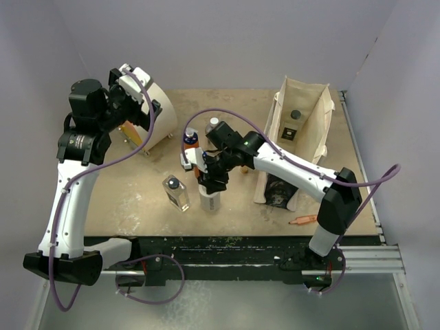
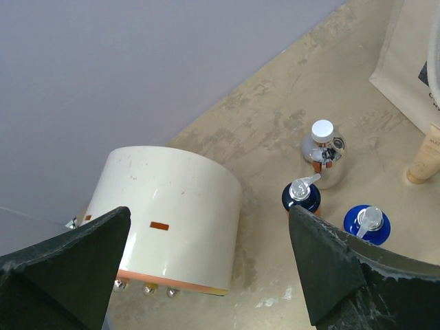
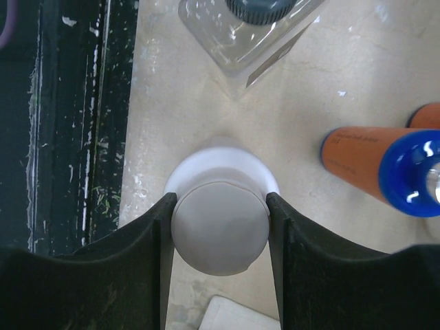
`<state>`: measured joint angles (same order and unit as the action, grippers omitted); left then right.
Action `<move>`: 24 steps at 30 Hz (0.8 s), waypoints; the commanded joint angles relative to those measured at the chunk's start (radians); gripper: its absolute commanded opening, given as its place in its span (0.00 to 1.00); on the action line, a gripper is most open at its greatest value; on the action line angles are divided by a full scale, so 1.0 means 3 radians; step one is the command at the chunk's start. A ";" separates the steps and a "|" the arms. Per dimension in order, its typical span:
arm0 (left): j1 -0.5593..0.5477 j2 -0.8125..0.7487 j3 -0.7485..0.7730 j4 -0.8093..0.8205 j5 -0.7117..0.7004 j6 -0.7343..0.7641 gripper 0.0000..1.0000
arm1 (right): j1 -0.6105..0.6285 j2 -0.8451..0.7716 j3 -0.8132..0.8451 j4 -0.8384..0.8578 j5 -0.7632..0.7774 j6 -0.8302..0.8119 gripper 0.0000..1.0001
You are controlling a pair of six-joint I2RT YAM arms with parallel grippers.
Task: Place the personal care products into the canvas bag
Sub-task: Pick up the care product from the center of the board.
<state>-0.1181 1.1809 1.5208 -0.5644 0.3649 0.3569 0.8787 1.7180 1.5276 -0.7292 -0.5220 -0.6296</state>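
Observation:
My right gripper (image 1: 212, 180) (image 3: 220, 199) is shut on the cap of the cream-white bottle (image 1: 210, 199) (image 3: 220, 227), which stands upright near the table's front edge. A clear squarish bottle with a black cap (image 1: 176, 192) (image 3: 254, 27) stands just left of it. An orange bottle with a blue cap (image 1: 191, 141) (image 3: 375, 172) and the silver bottle (image 1: 213, 127) (image 2: 323, 155) stand behind. The left wrist view shows two orange bottles (image 2: 301, 196) (image 2: 366, 223). The canvas bag (image 1: 323, 117) stands at the back right with a clear bottle (image 1: 294, 124) inside. My left gripper (image 1: 152, 110) (image 2: 210, 207) is open and empty, above the drum.
A large cream drum (image 1: 159, 103) (image 2: 172, 213) stands at the back left under my left gripper. A small orange stick (image 1: 302, 220) lies near the front edge in front of the bag. A tan object (image 2: 426, 158) stands by the bag's foot. Walls enclose the table.

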 commanded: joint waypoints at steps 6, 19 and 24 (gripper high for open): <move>0.0025 0.0044 -0.0029 0.0173 0.0099 -0.0094 0.99 | -0.0006 -0.0348 0.0613 -0.0140 -0.0151 -0.0022 0.00; 0.0024 0.0125 0.0021 0.0171 0.0162 -0.0144 0.99 | -0.0121 -0.0647 0.1528 -0.0613 0.0119 0.0033 0.00; 0.0025 0.0153 0.0035 0.0166 0.0220 -0.0165 0.99 | -0.0391 -0.0688 0.1972 -0.0739 0.0125 0.0133 0.00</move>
<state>-0.1181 1.2213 1.5066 -0.5617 0.3950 0.3313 0.8284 1.5684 1.9926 -0.9779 -0.4816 -0.6155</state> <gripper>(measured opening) 0.993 0.523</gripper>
